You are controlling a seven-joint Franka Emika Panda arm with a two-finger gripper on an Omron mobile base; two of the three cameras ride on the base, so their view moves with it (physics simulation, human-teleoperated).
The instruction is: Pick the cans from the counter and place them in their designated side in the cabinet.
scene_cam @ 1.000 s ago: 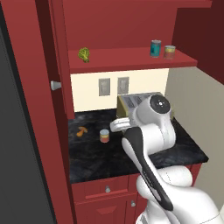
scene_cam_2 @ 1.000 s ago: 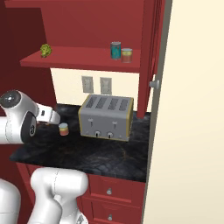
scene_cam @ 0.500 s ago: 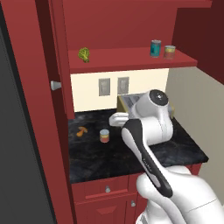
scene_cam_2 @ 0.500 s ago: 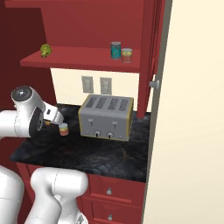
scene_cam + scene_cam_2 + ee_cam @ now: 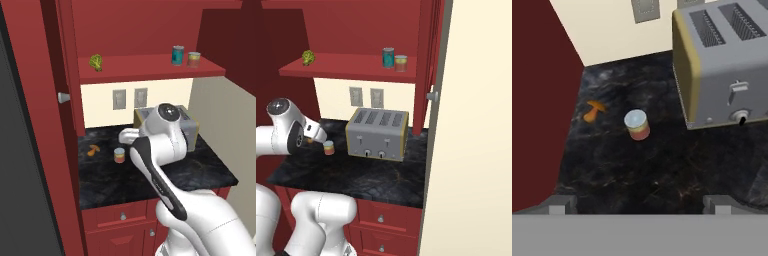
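Cabinet (image 5: 150, 67): dark red wall unit above the counter, flat shelf board. On the shelf's right part, a teal can (image 5: 177, 55) and a second can (image 5: 193, 59) just beside it, both upright; a green leafy lump (image 5: 96, 62) sits well apart toward the left.

Counter (image 5: 200, 170): black marbled stone, red drawer fronts below.

Arm: rises from the base, elbow bent high over the counter, forearm reaching forward and down, wrist in front of the toaster (image 5: 377, 133). The hand looks down at the counter from above, tilted.

Gripper (image 5: 640, 205): jaws spread wide, grasping nothing, tips well short of the worktop.

Red-and-yellow can (image 5: 636, 125): upright on the counter, silvery top, left of the toaster, apart from it. Small orange curved item (image 5: 593, 110) lies near it, toward the cabinet's side wall.
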